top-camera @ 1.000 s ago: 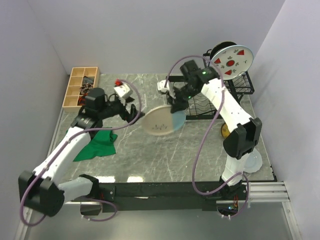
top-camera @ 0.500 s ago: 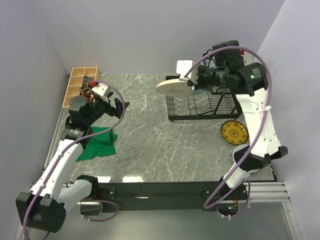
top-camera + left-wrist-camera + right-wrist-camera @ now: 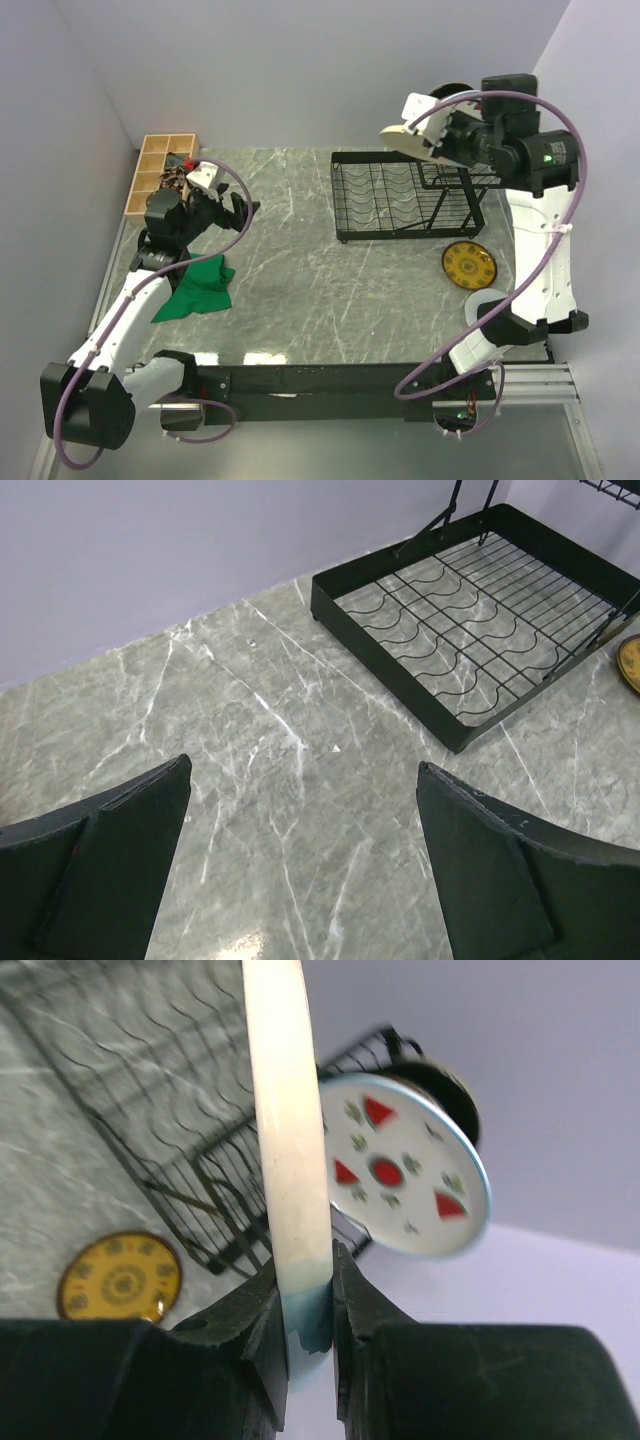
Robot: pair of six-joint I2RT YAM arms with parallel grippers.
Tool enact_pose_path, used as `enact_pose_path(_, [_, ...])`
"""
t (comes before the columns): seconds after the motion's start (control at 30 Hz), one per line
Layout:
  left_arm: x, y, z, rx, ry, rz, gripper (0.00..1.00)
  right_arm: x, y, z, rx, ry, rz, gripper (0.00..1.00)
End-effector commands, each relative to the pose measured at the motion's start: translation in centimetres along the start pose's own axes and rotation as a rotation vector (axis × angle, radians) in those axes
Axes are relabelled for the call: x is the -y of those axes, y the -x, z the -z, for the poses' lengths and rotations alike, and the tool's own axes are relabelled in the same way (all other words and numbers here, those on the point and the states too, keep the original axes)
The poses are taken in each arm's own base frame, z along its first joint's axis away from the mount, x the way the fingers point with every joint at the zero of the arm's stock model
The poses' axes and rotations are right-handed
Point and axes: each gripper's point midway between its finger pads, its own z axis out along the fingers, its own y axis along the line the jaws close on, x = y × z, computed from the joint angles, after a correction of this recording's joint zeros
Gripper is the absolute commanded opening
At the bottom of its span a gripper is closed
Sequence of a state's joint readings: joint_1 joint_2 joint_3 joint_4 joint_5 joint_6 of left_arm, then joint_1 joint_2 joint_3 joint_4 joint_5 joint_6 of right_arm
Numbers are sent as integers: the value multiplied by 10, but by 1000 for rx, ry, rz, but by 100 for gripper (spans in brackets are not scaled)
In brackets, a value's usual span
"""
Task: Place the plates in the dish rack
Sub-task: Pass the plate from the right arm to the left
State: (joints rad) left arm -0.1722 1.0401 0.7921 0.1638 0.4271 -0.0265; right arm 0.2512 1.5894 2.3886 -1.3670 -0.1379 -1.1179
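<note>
The right tool (image 3: pixel 303 1282) is clenched on the rim of a cream plate (image 3: pixel 285 1110), its two dark fingers pinching the thick, glossy edge. The wrist view shows the plate edge-on: a smooth cream band that turns pale blue where the fingers hold it. From above, this plate hangs tilted in the air over the far right end of the dish rack (image 3: pixel 400 200), beside the raised upper basket.

The rack is black wire, with a long lower tray of wavy slots and a smaller basket above it at the right. A white plate with red watermelon slices and a blue rim (image 3: pixel 400 1175) stands upright in that basket, with a black plate (image 3: pixel 455 1090) just behind it. A yellow patterned plate (image 3: pixel 469 265) lies flat on the grey marble desk (image 3: pixel 300 270), near the rack's front right corner.

The left tool (image 3: pixel 305 865) is released, its jaws wide apart, and hovers over bare desk well left of the rack. A green cloth (image 3: pixel 195 290) lies below that arm, and a wooden compartment box (image 3: pixel 160 170) sits at the far left edge.
</note>
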Motion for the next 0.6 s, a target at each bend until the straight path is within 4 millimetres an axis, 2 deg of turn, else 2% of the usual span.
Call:
enact_pose_path(0.0, [4,14,-7,59,-39,11,99,70,10,66,55,-346,53,0])
enact_pose_path(0.1, [7,16,-10,64,-63,9,99,80,-15,67,-13,-366,58,0])
enact_pose_path(0.13, [7,17,-11,66,-66,6,99,85,-29,69,-48,-376,51,0])
enact_pose_path(0.23, [8,16,-13,58,-83,5,99,91,-44,61,-84,-350,124,0])
enact_pose_path(0.27, [9,16,-14,54,-89,5,100,93,-60,58,-124,-333,122,0])
enact_pose_path(0.37, [12,18,-17,55,-115,5,100,95,-75,49,-171,-284,196,0])
enact_pose_path(0.57, [21,27,-23,64,-192,9,99,105,-89,38,-211,-253,312,0])
